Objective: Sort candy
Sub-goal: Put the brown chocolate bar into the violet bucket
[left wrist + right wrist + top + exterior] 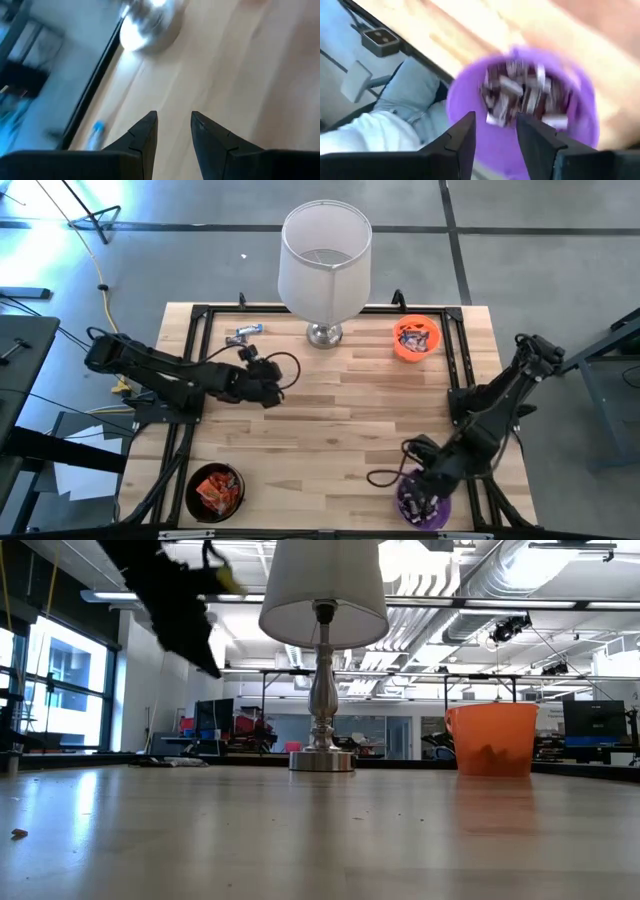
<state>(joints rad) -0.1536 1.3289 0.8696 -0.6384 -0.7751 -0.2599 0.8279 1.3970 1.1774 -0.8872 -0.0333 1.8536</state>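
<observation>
Silvery blue-white candy [245, 332] lies on the table near its far left edge; one piece [96, 131] also shows in the left wrist view. My left gripper [278, 392] [174, 116] hovers open over bare wood, nearer than that candy and left of the lamp base. My right gripper [418, 480] [495, 116] is open, pointing down over the purple bowl [580, 105] at the near right, which holds dark brown candy [520, 95]. The black bowl [214, 490] at the near left holds orange-red candy. Blue-white pieces fill the orange bowl [416, 338] at the far right.
A white-shaded lamp [322, 260] stands at the far middle on a metal base [150, 25]. A black frame [200, 315] runs along the table's edges. A person's legs in jeans [410, 95] show beyond the near edge by the purple bowl. Bare wood lies between the bowls.
</observation>
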